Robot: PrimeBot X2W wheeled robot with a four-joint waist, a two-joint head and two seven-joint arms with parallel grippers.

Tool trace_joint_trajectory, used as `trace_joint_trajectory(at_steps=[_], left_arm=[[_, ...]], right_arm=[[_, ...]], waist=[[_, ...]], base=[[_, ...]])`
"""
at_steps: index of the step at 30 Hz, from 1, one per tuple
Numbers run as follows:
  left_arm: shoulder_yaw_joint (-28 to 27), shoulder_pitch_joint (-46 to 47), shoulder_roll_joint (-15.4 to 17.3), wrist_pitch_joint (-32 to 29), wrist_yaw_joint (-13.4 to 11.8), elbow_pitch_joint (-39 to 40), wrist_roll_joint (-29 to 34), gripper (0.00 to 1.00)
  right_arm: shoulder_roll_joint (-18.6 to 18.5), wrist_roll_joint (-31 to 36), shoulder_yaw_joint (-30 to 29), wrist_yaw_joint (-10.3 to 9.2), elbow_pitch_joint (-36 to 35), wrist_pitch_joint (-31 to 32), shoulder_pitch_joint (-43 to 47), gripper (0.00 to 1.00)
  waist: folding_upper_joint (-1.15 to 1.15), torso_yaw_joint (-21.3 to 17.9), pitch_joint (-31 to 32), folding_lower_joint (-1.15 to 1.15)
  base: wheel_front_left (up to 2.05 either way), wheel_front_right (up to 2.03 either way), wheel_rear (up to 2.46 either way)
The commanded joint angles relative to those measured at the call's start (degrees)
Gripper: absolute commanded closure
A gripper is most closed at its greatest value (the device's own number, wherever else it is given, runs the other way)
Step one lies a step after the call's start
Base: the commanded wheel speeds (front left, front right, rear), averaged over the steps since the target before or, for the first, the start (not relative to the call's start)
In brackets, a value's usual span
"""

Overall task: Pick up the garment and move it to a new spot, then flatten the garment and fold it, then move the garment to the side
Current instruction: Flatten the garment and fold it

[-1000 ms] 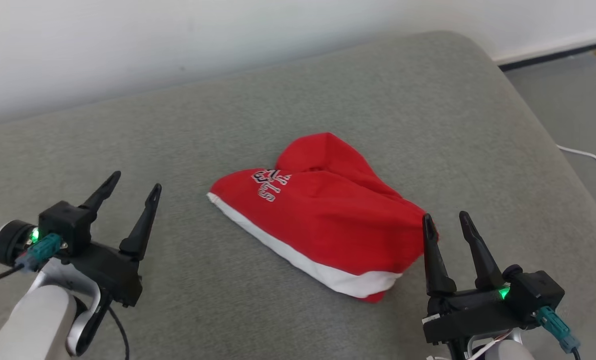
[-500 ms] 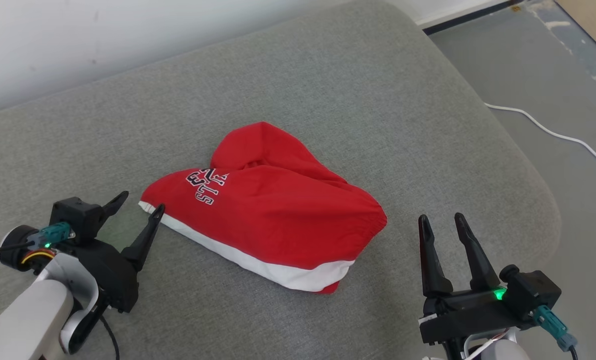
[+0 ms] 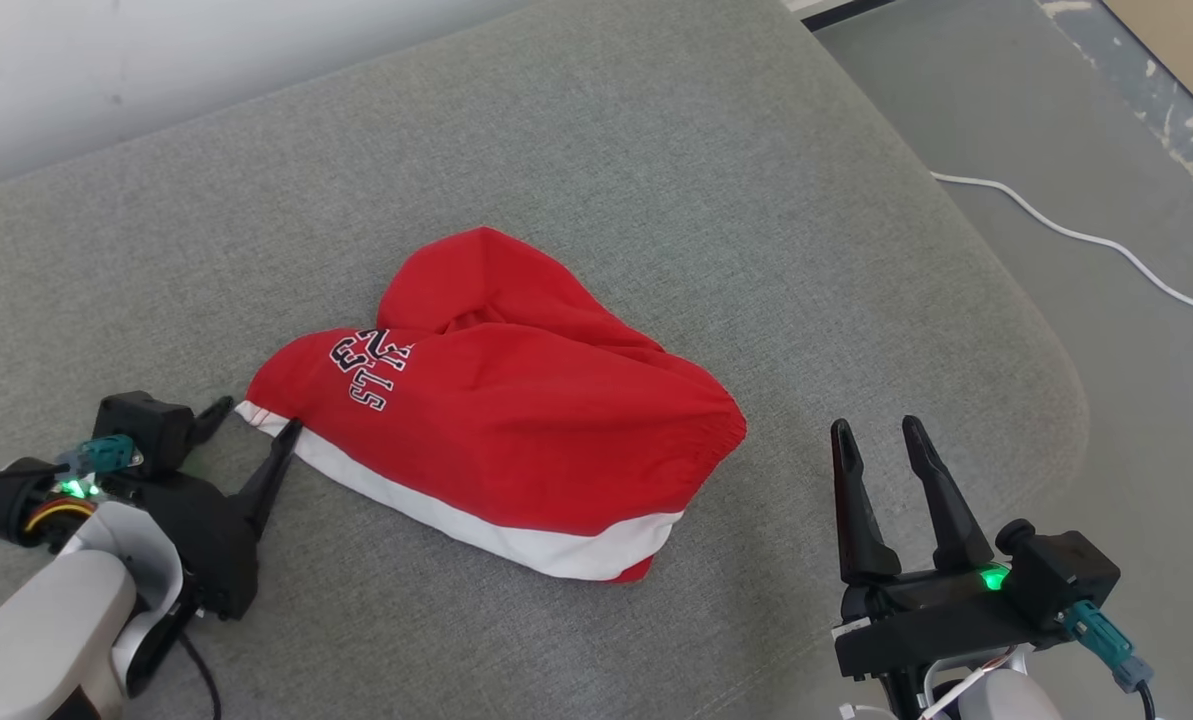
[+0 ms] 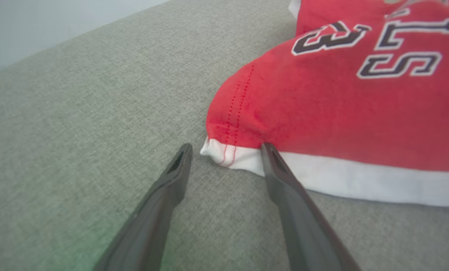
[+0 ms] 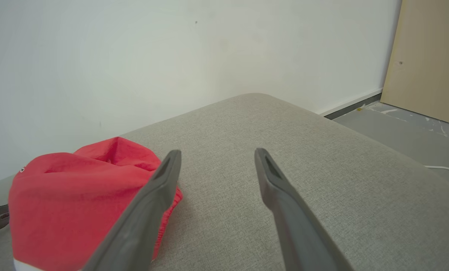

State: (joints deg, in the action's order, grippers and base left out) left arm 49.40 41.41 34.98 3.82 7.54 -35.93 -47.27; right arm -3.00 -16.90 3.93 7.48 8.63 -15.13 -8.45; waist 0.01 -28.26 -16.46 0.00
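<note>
Grey cushion (image 3: 656,180), woven cloth, rounded far corner, set against a pale wall (image 3: 106,70).

Red garment (image 3: 496,430) lies bunched on the cushion, a little left of its middle. A white band runs along its near edge. The hood-like fold points toward the wall.

Writing: block letters (image 4: 393,49) on the red cloth near the garment's left end, dark with a white outline. From the head view "STE" can be made out in one row. Above it is a second row with a shape like a "3" or an "E". The rest runs into the fold, so no whole word is legible. No brand tag seen. Two dotted lines of red stitching cross the corner by the white band.

Left hand (image 3: 260,415): low on the cushion at the garment's left corner, fingers spread wide and holding nothing. The left wrist view shows the white corner lying between the two fingers, with the tip of the one finger (image 4: 273,165) at the white band. Touching it or just over it, cannot tell.

Right hand (image 3: 875,426): fingers wide apart and empty, over bare cushion to the right of the garment, near its right end but clear of it.

Green light glows at each wrist.

Grey floor (image 3: 1056,110) to the right, with a white cable (image 3: 1086,235) trailing across it. A tan panel (image 5: 427,56) leans by the wall.
</note>
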Motion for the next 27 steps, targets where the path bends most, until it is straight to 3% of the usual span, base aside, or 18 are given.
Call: trace_joint_trajectory(at_steps=[1, 8, 16, 27], left_arm=[[1.28, 0.16, -0.44, -0.58, -0.11, -0.36, -1.46, 1.00], [3.04, 1.66, -0.78, 3.29, -0.11, -1.48, -3.14, 1.00], [1.48, 0.73, -1.89, 9.97, -0.65, 0.86, -4.00, 1.00], [-6.23, -15.51, -2.07, 11.38, -8.36, 15.46, -3.05, 1.00]], right_arm=[[0.23, 0.06, -0.25, 0.01, -0.05, -0.02, -0.15, 0.00], [0.24, 1.13, -1.51, 0.01, -0.40, -0.02, 0.64, 0.00], [0.21, 3.20, -2.79, 0.01, -0.31, -0.02, 2.08, 0.00], [0.20, 5.50, -4.38, 0.01, 0.24, -0.02, 4.52, 0.00]], waist=[[-0.01, 0.08, 0.14, 0.00], [-0.01, 2.50, 1.74, 0.00], [-0.01, 10.21, 5.86, 0.00], [-0.01, 21.36, 10.49, 0.00]], base=[[0.00, 0.00, 0.00], [0.00, 0.00, 0.00], [0.00, 0.00, 0.00], [0.00, 0.00, 0.00]])
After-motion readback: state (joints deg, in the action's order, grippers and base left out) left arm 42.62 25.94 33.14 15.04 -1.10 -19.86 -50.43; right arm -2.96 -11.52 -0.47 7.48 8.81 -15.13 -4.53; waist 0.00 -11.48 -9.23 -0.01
